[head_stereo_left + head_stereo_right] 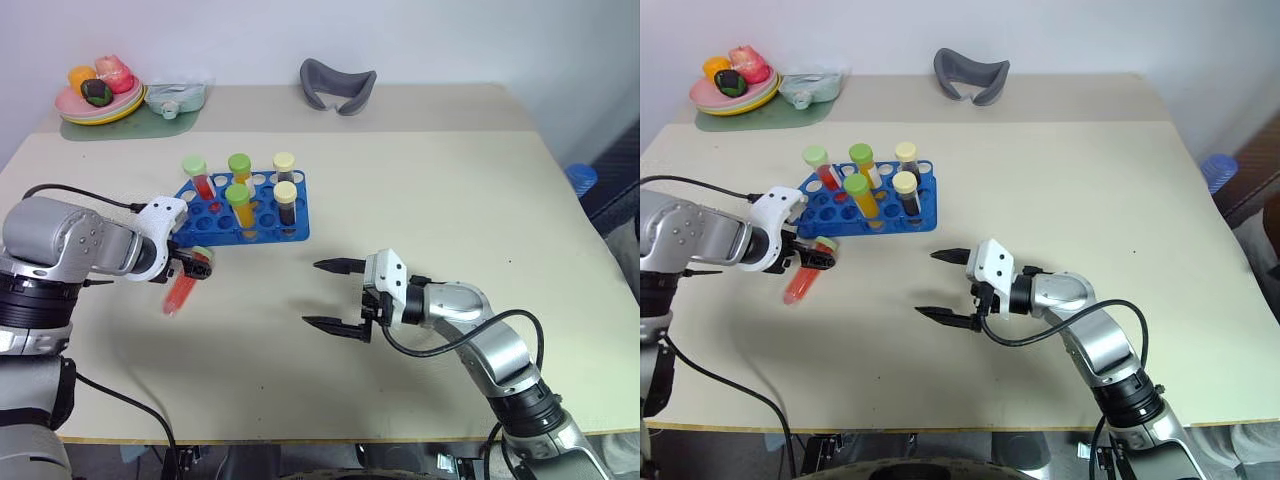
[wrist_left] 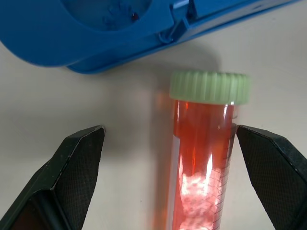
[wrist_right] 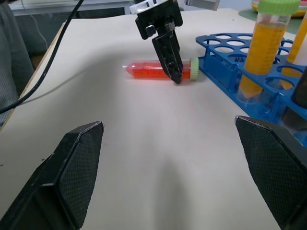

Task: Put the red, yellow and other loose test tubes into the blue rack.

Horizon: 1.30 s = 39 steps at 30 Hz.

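Note:
A loose test tube point(image 1: 181, 292) with red liquid and a light-green cap lies flat on the table, just off the front-left corner of the blue rack point(image 1: 296, 233). My left gripper point(image 1: 190, 268) points down over it, open, one finger point(image 2: 79, 158) on each side of the tube point(image 2: 204, 158); one finger stands right against the tube's side. Several capped tubes stand upright in the rack: red, yellow-orange point(image 1: 240, 208) and dark ones. My right gripper point(image 1: 332, 295) hovers open to the right of the rack, pointing left, with nothing between its fingers.
A grey curved tray point(image 1: 338, 85) sits at the back. Plates with toy food point(image 1: 98, 98) on a green mat and a clear packet point(image 1: 176, 97) are at the back left. A blue object point(image 1: 580, 178) lies beyond the table's right edge.

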Available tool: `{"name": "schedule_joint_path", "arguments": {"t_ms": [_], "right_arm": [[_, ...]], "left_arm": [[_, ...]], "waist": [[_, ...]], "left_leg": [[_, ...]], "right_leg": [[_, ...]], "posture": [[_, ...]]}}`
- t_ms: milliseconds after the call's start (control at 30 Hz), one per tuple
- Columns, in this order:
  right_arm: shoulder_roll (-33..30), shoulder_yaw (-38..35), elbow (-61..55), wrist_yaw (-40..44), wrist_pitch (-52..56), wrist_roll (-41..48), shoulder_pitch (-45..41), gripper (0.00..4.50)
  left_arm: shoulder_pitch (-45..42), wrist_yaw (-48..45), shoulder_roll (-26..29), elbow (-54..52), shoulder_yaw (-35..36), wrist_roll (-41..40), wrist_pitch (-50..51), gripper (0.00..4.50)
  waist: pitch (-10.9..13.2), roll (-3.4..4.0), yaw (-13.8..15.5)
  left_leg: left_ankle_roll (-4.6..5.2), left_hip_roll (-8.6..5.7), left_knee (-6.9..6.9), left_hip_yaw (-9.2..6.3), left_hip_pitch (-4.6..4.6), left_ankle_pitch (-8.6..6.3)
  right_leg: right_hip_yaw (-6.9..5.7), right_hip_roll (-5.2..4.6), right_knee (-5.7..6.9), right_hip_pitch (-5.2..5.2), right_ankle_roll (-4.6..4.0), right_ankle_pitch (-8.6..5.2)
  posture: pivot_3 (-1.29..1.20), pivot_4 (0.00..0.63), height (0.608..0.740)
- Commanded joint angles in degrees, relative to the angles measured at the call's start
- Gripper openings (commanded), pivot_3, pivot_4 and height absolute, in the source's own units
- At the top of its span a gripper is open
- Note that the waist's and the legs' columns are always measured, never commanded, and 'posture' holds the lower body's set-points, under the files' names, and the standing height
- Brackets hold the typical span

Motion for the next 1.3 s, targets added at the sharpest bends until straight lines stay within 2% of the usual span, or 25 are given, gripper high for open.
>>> {"name": "schedule_joint_path", "arguments": {"t_ms": [33,233,333,467,767,867,1000,1100,1167,1267,1300], "right_arm": [[0.8,-0.2,-2.0,-0.5,0.3,1.0,-0.9,4.5],[1.0,-0.2,-2.2,-0.8,1.0,1.2,-1.3,4.5],[1.1,-0.2,-2.3,-0.9,1.2,1.4,-1.3,4.5],[1.0,-0.2,-2.4,-1.0,1.4,1.5,-1.3,4.5],[0.7,-0.1,-2.3,-0.5,1.3,1.9,-1.2,4.5],[0.6,-0.1,-2.3,-0.3,1.3,1.9,-1.2,4.5],[0.5,-0.2,-2.5,-0.1,1.2,1.9,-0.9,4.5],[0.2,-0.4,-3.1,-0.2,1.5,2.0,-0.2,4.5],[0.1,-0.6,-3.6,-0.4,1.8,2.2,0.4,4.5],[0.0,-0.8,-3.9,-0.4,1.9,2.4,0.9,4.5],[0.1,-0.7,-3.6,-0.2,1.6,2.4,1.1,4.5]], "left_arm": [[-1.6,-0.6,0.1,2.5,-1.9,0.8,0.5,4.48],[-2.9,-1.8,0.4,4.5,-3.6,1.0,0.5,4.48],[-2.9,-2.2,0.4,4.5,-4.1,1.1,0.5,3.65],[-2.5,-2.9,0.9,3.7,-4.4,1.3,0.5,1.71],[-0.4,-2.7,1.0,1.9,-2.5,0.4,0.5,1.71],[0.9,-2.3,1.6,0.8,-1.4,-0.6,0.5,0.93],[4.3,-2.9,4.4,-4.3,1.0,-4.0,0.5,0.83],[9.1,-5.1,7.5,-12.1,6.0,-6.8,0.5,0.83],[14.0,-6.1,7.9,-17.8,12.7,-6.6,-0.6,0.83],[21.5,-6.7,6.4,-24.6,22.0,-4.2,-8.7,0.83],[25.6,-7.3,2.4,-29.1,28.7,-1.6,-18.6,0.83]], "waist": [[0.0,0.03,0.0],[0.0,0.07,0.0],[0.0,0.07,-0.1],[0.0,0.07,0.0],[0.0,0.07,0.0],[0.0,0.07,-0.1],[0.0,0.07,-0.3],[0.0,0.05,-0.7],[0.0,0.04,-0.7],[0.0,0.02,-0.7],[0.0,0.03,-0.7]], "left_leg": [[0.0,0.0,0.0,0.0,0.0,0.0],[-0.01,0.0,0.02,0.0,0.03,0.0],[-0.01,0.0,0.03,0.0,0.03,0.0],[0.0,-0.01,0.02,0.0,0.01,0.0],[0.0,-0.01,0.02,0.0,0.01,0.0],[0.0,-0.01,0.02,0.0,0.01,0.0],[0.0,0.0,0.01,0.0,0.01,0.0],[0.0,0.01,-0.03,0.0,0.0,0.0],[0.0,0.01,-0.03,0.0,-0.02,0.0],[-0.01,0.02,0.0,0.01,-0.04,0.0],[-0.01,0.02,0.0,0.0,-0.04,0.0]], "right_leg": [[0.0,0.0,0.01,0.0,0.0,0.0],[0.0,0.0,0.07,0.01,0.0,0.0],[0.01,0.0,0.08,0.01,0.0,0.0],[0.01,0.0,0.05,0.01,0.01,0.0],[0.01,0.0,0.05,0.0,0.01,0.0],[0.01,0.0,0.06,0.0,0.01,0.0],[0.02,-0.01,0.06,-0.01,0.01,0.0],[0.03,-0.01,0.05,-0.04,0.0,-0.01],[0.02,-0.01,0.05,-0.06,0.0,-0.01],[0.03,-0.02,0.08,-0.08,0.0,-0.01],[0.02,-0.02,0.08,-0.07,0.0,-0.01]], "posture": [[0.0,0.15,0.74],[0.0,0.15,0.74],[0.0,0.15,0.74],[0.0,0.15,0.74],[0.0,0.15,0.74],[0.0,0.15,0.74],[0.0,0.15,0.74],[0.0,0.15,0.74],[0.0,0.15,0.74],[0.0,0.15,0.74],[0.0,0.15,0.74]]}}
